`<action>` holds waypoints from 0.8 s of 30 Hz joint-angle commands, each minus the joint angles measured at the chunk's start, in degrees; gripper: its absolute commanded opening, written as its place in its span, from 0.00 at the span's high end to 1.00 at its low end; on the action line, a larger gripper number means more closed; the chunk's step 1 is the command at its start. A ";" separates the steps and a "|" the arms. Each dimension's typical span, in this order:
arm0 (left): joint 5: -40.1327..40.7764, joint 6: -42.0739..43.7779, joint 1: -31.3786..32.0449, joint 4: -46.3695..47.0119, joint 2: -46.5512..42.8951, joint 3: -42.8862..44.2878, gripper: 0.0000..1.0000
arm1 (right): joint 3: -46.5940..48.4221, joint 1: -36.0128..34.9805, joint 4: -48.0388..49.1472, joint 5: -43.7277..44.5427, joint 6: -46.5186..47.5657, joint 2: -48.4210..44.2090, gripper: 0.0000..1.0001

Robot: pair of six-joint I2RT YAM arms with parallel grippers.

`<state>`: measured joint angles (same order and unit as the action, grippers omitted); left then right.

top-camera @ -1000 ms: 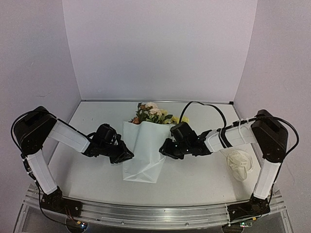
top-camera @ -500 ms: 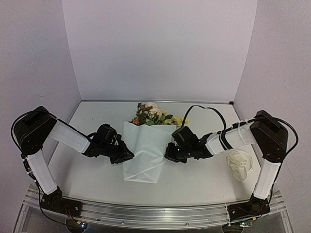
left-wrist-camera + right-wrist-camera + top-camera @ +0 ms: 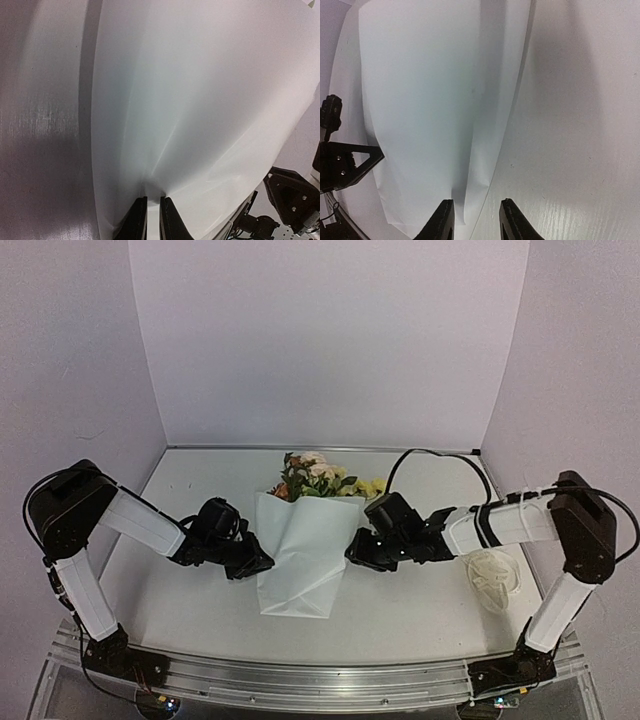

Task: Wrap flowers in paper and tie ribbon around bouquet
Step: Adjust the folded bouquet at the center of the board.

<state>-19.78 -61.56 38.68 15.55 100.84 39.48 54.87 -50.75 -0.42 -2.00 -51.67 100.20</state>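
Note:
The white paper (image 3: pixel 300 552) lies folded over the flowers (image 3: pixel 316 477), whose yellow, pink and orange blooms stick out at its far end. My left gripper (image 3: pixel 256 563) is shut on the paper's left edge. In the left wrist view the paper (image 3: pixel 200 100) puckers between the two black fingers (image 3: pixel 136 222). My right gripper (image 3: pixel 356 552) stands open at the paper's right edge. In the right wrist view that folded edge (image 3: pixel 485 150) runs down between the spread fingertips (image 3: pixel 443 220) without being pinched. The ribbon (image 3: pixel 492 580) lies coiled at the right.
The grey table (image 3: pixel 180 610) is boxed in by pale walls at the back and on both sides. The ribbon coil sits close under the right arm's forearm. The left gripper's black body (image 3: pixel 342 165) shows at the left of the right wrist view.
The right gripper drew back slightly to the right, its arm swinging outward. The left gripper kept its hold and stayed put.

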 commanded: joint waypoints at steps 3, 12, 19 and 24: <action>0.68 0.30 0.12 0.45 -1.10 -0.41 0.89 | 5.24 -4.29 -9.84 5.31 2.76 -5.61 0.68; 0.61 0.61 0.17 0.20 -1.66 -0.24 0.89 | 15.28 -7.73 -9.61 -1.74 4.21 6.48 0.72; 0.39 0.89 0.17 0.10 -2.06 -0.10 0.89 | 11.83 -7.87 -5.63 -2.24 0.48 9.52 0.75; -0.02 2.91 0.52 -0.99 -3.87 0.12 0.87 | 9.82 -7.21 -4.30 -0.88 -0.41 11.70 0.77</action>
<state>-19.73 -61.06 38.71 15.37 100.37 39.48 66.06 -58.50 -6.89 -4.12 -50.43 109.95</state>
